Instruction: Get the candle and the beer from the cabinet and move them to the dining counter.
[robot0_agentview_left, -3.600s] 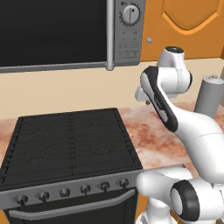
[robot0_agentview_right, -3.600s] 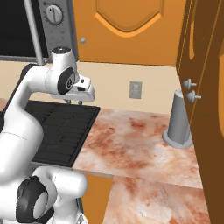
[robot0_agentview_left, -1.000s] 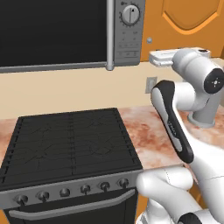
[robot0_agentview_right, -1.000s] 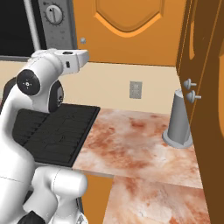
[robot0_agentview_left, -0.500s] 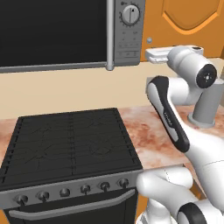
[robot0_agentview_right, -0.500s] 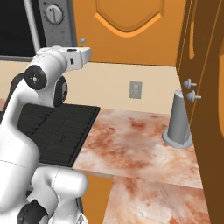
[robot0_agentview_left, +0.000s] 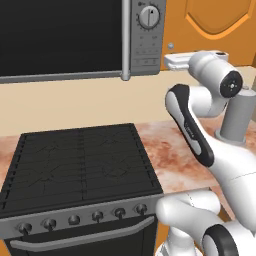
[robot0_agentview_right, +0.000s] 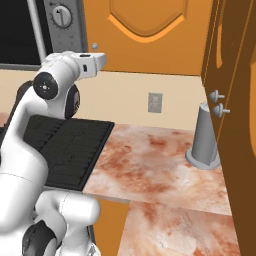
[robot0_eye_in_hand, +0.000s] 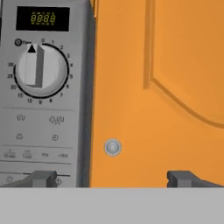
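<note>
— What do you have in front of you?

— The orange wooden wall cabinet with the arched raised-panel door (robot0_eye_in_hand: 166, 78) is shut, just right of the grey microwave with the round dial (robot0_eye_in_hand: 41, 87). On my marbled reddish-brown stone table (robot0_agentview_right: 160, 165) the tall grey cylinder canister (robot0_agentview_right: 204, 137) stands where it stood before.

— And the arm?

— Since a second ago I've swung the hand nearer the door. My tool (robot0_eye_in_hand: 113, 177) hangs with fingers spread wide, empty, below the small round silver door knob (robot0_eye_in_hand: 113, 147).
</note>
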